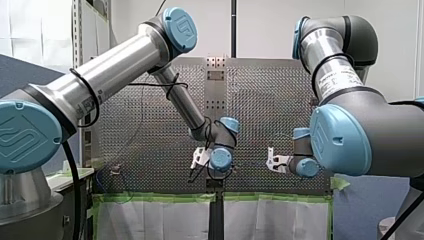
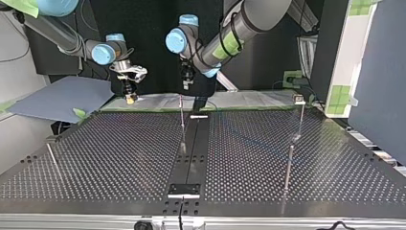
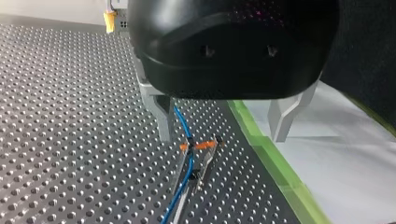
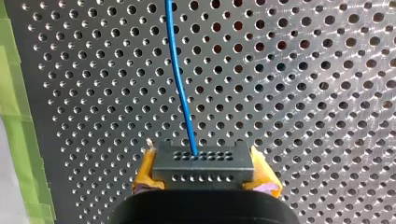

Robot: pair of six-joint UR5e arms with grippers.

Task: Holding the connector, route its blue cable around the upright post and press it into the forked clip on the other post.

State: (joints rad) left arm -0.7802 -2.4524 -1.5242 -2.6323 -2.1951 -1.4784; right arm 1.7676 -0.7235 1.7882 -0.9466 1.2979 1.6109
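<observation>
My right gripper (image 4: 203,173) is shut on a dark block connector (image 4: 203,163), which sits between its yellow pads (image 4: 147,175). A blue cable (image 4: 180,70) leaves the connector and runs ahead over the perforated plate. My left gripper (image 3: 222,138) hangs open above a forked clip (image 3: 201,145) with orange tips on a thin post. The blue cable (image 3: 189,172) passes through the fork between those tips, below the metal fingers (image 3: 163,121). In the top view my right gripper (image 2: 130,97) is at the back left and my left gripper (image 2: 186,85) hovers over the middle post (image 2: 182,124).
Two more upright posts (image 2: 289,165) (image 2: 300,117) stand on the top view's right half, and a thin rod (image 2: 51,158) leans at its left. Green tape (image 3: 275,163) marks the plate's edge, with white sheet beyond. A dark strip (image 2: 194,148) runs down the plate's middle.
</observation>
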